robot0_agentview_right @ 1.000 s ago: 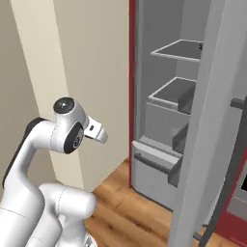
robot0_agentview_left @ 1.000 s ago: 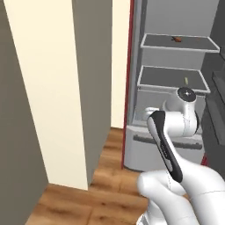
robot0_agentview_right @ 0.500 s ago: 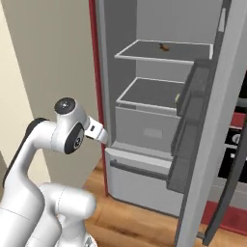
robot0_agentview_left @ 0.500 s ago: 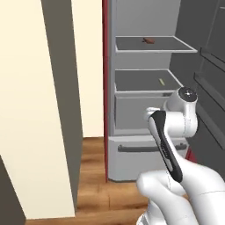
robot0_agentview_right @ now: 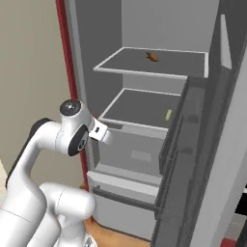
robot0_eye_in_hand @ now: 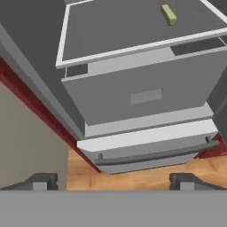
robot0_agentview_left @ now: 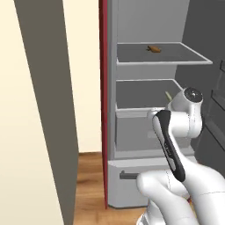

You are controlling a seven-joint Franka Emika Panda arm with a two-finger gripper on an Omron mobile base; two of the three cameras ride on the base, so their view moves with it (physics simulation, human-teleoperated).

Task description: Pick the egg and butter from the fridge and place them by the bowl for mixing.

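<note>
The fridge stands open straight ahead, grey inside with pale-edged shelves. A pale yellow-green stick, the butter, lies at the right of the lower shelf. On the upper shelf rests a small orange-brown thing, too small to tell what it is. I cannot make out the egg, and the bowl is out of view. My gripper is open and empty, held in front of the fridge's middle drawer, below the butter's shelf.
The fridge door hangs open on the right, its dark racks close to the arm. A grey bottom drawer with a dark handle juts out above the wood floor. A tall cream panel stands at the left.
The whole picture has shifted: the base has moved, so the fridge now sits nearer and more central. The arm holds the same pose and the gripper stays open.
</note>
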